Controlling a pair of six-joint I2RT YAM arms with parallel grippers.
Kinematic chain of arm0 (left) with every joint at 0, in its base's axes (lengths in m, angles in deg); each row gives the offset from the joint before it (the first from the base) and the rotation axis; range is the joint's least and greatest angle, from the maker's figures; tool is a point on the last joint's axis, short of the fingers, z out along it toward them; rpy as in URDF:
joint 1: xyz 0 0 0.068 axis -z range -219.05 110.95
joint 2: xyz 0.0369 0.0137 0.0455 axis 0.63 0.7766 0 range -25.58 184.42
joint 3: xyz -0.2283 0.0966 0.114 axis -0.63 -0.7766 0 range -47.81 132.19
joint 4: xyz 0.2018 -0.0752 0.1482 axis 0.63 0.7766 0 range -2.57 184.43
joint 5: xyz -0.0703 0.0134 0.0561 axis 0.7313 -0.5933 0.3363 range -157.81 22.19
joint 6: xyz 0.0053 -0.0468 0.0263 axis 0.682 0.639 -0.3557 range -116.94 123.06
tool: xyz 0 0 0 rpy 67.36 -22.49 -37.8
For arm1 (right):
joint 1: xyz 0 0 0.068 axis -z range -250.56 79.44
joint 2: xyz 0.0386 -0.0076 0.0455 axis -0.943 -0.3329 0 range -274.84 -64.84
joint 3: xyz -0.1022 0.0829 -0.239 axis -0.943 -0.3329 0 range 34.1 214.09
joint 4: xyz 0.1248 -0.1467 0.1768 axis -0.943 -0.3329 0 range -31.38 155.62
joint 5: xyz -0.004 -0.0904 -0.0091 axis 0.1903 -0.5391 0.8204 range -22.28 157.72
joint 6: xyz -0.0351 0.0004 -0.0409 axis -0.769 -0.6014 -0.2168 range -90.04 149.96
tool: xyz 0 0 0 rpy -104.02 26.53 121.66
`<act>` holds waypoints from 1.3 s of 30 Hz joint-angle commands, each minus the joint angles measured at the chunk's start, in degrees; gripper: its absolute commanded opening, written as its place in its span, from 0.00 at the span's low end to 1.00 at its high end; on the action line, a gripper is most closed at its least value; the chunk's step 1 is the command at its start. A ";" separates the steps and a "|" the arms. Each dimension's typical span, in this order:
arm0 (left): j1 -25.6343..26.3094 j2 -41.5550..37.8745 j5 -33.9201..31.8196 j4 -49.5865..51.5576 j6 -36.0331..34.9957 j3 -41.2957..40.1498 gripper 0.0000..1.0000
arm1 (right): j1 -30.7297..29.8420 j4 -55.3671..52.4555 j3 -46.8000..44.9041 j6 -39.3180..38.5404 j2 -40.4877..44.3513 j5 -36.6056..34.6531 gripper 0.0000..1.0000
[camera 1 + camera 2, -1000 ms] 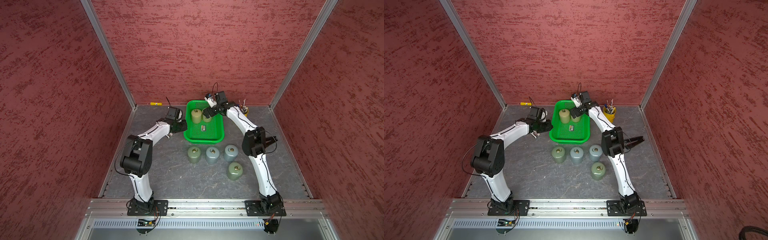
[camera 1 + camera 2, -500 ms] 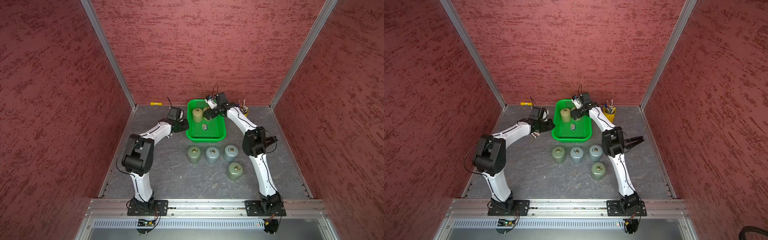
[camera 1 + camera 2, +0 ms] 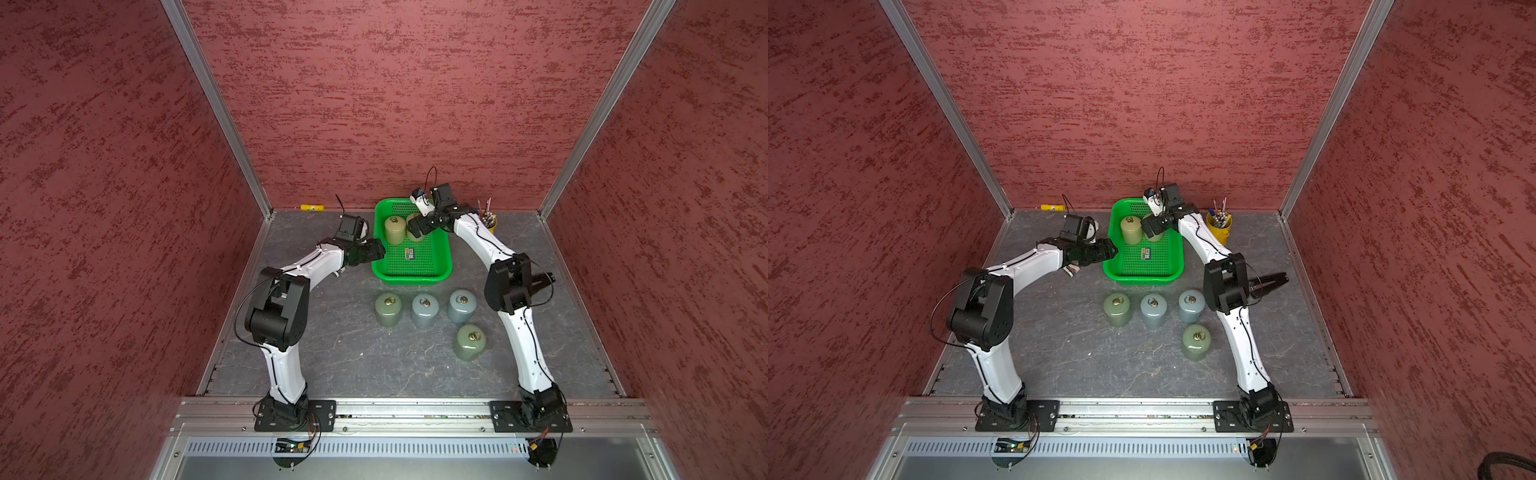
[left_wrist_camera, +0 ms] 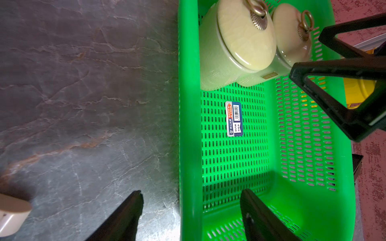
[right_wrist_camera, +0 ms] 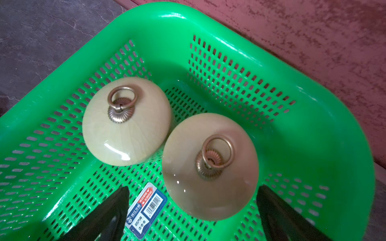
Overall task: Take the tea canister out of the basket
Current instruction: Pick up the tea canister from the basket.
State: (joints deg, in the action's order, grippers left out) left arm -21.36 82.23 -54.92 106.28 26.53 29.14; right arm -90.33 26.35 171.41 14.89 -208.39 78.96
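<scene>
1. Since the earlier frame, the left pincer (image 4: 191,193) has been opened out from pressed together to spread; its place at 9 o'clock of the basket (image 3: 411,279) is little changed; the basket is found in much the same spot.
2. One finger (image 4: 125,215) of the left pincer is held over the surface (image 3: 332,353), outside the basket's 9 o'clock wall; the other finger (image 4: 261,219) is held inside the basket; the rim is straddled but not pinched.
3. At 12 o'clock on the surface the basket is set, close to the back wall; a small label (image 4: 234,119) is seen on its mesh floor.
4. The tea canister (image 5: 210,167) is kept inside the basket, upright and lidded, at about 1 o'clock of the floor; a second canister (image 5: 125,123) is stood just beside it at 11 o'clock.
5. The right pincer (image 5: 193,187) is spread and held low over the tea canister, with one finger on each side; whether either finger touches it cannot be told.
6. A row of three canisters (image 3: 424,309) is stood on the surface at 6 o'clock of the basket, apart from it; a fourth canister (image 3: 470,340) is placed at 5 o'clock of that row.
7. A yellow bucket (image 3: 1219,228) holding thin tools is seen at 2 o'clock of the basket.
</scene>
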 commanded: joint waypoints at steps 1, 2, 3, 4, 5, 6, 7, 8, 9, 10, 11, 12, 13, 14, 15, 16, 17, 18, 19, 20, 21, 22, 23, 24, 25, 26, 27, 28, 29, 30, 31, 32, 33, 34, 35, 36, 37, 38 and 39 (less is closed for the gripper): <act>0.23 -2.58 -0.09 -0.77 -1.49 0.47 0.77 | 0.43 1.83 3.24 -0.57 -2.45 -1.82 0.99; 0.15 -2.93 -0.08 -0.76 -1.69 0.35 0.77 | 0.53 1.53 4.29 -0.65 -3.19 -1.77 0.99; 0.23 -3.15 -0.13 -0.60 -1.88 0.31 0.77 | 0.53 1.19 5.25 -0.64 -3.83 -1.71 0.99; 0.17 -3.34 -0.14 -0.44 -2.08 0.31 0.77 | 0.67 0.64 6.31 -0.58 -4.60 -1.47 0.99; 0.16 -3.52 -0.24 -0.26 -2.17 0.33 0.77 | 0.66 0.13 7.33 -0.70 -5.23 -1.30 0.99; 0.08 -3.64 -0.23 -0.31 -2.28 0.34 0.77 | 0.67 -0.11 7.92 -0.67 -5.72 -1.24 0.99; 0.07 -3.69 -0.25 -0.31 -2.30 0.36 0.77 | 0.70 -0.03 8.14 -0.70 -6.02 -1.23 0.99; 0.10 -3.66 -0.26 -0.31 -2.36 0.31 0.77 | 0.73 0.14 8.14 -0.59 -6.26 -1.09 0.99; 0.07 -3.66 -0.28 -0.23 -2.40 0.40 0.77 | 0.75 0.20 8.12 -0.59 -6.38 -0.97 0.99; 0.06 -3.57 -0.15 -0.22 -2.45 0.63 0.77 | 0.78 0.33 8.12 -0.57 -6.63 -0.96 0.99; 0.06 -3.50 -0.15 -0.18 -2.52 0.66 0.77 | 0.83 0.40 8.14 -0.56 -6.67 -0.96 0.99; 0.02 -3.40 -0.10 -0.10 -2.55 0.77 0.77 | 0.82 0.42 8.15 -0.49 -6.83 -1.01 0.99; 0.06 -3.30 -0.12 0.05 -2.65 0.76 0.78 | 0.86 0.57 8.08 -0.36 -6.94 -1.05 0.99; 0.05 -3.28 -0.14 0.05 -2.72 0.75 0.77 | 0.93 0.74 8.14 -0.39 -7.08 -1.05 0.99; 0.06 -3.19 -0.12 0.05 -2.69 0.76 0.77 | 0.93 0.85 8.23 -0.37 -7.26 -0.98 0.99; 0.06 -3.17 -0.08 0.11 -2.85 0.79 0.78 | 1.03 0.92 8.50 -0.34 -7.43 -1.00 0.99; 0.05 -3.05 -0.08 0.13 -2.90 0.75 0.78 | 1.03 0.98 8.62 -0.32 -7.66 -0.96 0.99; 0.02 -3.05 -0.12 0.24 -2.92 0.75 0.78 | 1.13 1.25 8.87 -0.23 -7.94 -0.90 0.99; 0.04 -3.15 -0.13 0.46 -3.04 0.83 0.78 | 1.05 1.38 9.17 -0.22 -8.21 -0.80 0.98; 0.06 -3.21 -0.21 0.56 -3.22 0.76 0.78 | 1.16 1.46 9.60 -0.15 -8.66 -0.64 0.98; 0.04 -3.47 -0.27 0.79 -3.33 0.67 0.78 | 1.16 1.34 10.20 0.11 -9.14 -0.48 0.98; 0.06 -3.74 -0.34 0.76 -3.50 0.41 0.78 | 1.19 1.02 11.18 0.38 -9.74 -0.17 0.98; 0.06 -4.04 -0.40 0.75 -3.63 0.26 0.78 | 1.19 0.64 12.07 0.69 -10.33 0.22 0.98; 0.06 -4.34 -0.49 0.61 -3.85 0.01 0.78 | 1.23 0.33 12.97 1.02 -10.90 0.35 0.97; 0.06 -4.61 -0.42 0.60 -3.99 -0.23 0.79 | 1.27 0.41 13.36 1.26 -11.21 0.44 0.95; 0.06 -4.86 -0.47 0.62 -4.12 -0.34 0.79 | 1.20 0.63 13.33 1.41 -11.31 0.51 0.94; 0.06 -5.23 -0.38 0.63 -4.29 -0.41 0.79 | 1.19 0.81 13.39 1.60 -11.47 0.60 0.92; 0.02 -5.61 -0.28 0.57 -4.46 -0.63 0.79 | 1.24 0.90 13.38 1.83 -11.49 0.49 0.91; 0.06 -5.82 -0.18 0.49 -4.56 -0.73 0.79 | 1.20 0.90 13.27 1.93 -11.58 0.38 0.90; 0.02 -6.15 -0.04 0.31 -4.69 -1.04 0.79 | 1.29 0.79 13.30 2.08 -11.60 0.23 0.88; 0.06 -6.41 0.11 0.15 -4.76 -1.09 0.79 | 1.31 0.62 13.17 2.32 -11.58 -0.03 0.87; 0.01 -6.67 0.21 0.13 -4.83 -1.30 0.79 | 1.28 0.47 12.95 2.44 -11.58 -0.40 0.86; 0.06 -6.87 0.24 0.13 -4.87 -1.44 0.79 | 1.28 0.34 12.72 2.51 -11.47 -0.60 0.85; 0.05 -7.12 0.28 -0.07 -4.89 -1.73 0.80 | 1.25 0.18 12.42 2.50 -11.24 -0.70 0.83; 0.02 -7.34 0.32 -0.13 -4.90 -1.92 0.80 | 1.28 0.15 11.87 2.29 -10.99 -0.85 0.80; 0.06 -7.48 0.34 -0.21 -4.86 -2.10 0.80 | 1.23 0.28 11.24 2.17 -10.61 -1.08 0.77; 0.06 -7.61 0.40 -0.24 -4.88 -2.23 0.80 | 1.29 0.61 10.13 2.17 -10.02 -1.37 0.76; 0.06 -7.77 0.41 -0.27 -4.91 -2.43 0.80 | 1.18 1.21 8.74 2.08 -9.23 -1.56 0.74; 0.06 -7.87 0.44 -0.22 -4.92 -2.57 0.81 | 1.22 1.92 7.18 1.99 -8.53 -1.51 0.72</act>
State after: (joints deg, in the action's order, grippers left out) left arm -21.36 75.97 -54.75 106.69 22.64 27.54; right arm -89.60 27.73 181.55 16.46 -218.66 78.85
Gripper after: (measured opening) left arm 0.803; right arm 0.857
